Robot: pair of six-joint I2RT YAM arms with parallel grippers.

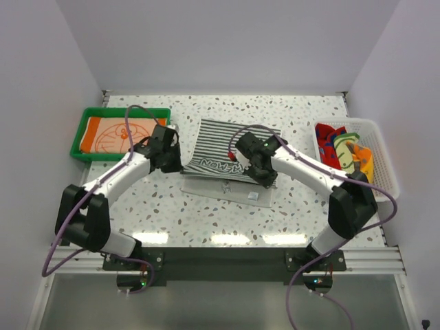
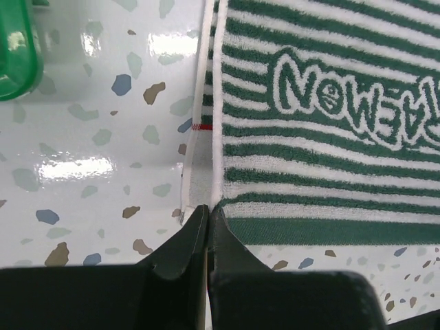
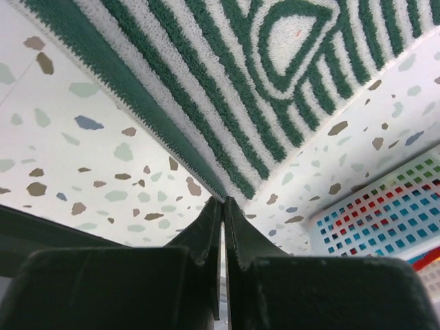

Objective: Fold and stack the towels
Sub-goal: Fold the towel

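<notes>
Terrazzo table [image 1: 206,220] | left hand [image 2: 208,210], right hand [image 3: 223,201] clamp striped towel [image 1: 227,144] | tray [image 1: 79,137] left, basket [image 1: 390,175] right

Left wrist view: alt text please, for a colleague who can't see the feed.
The left gripper is shut on the near corner of a striped towel with outlined lettering, which fills the right of the frame. Speckled table fills the left, with the corner of a green tray at top left.
</notes>
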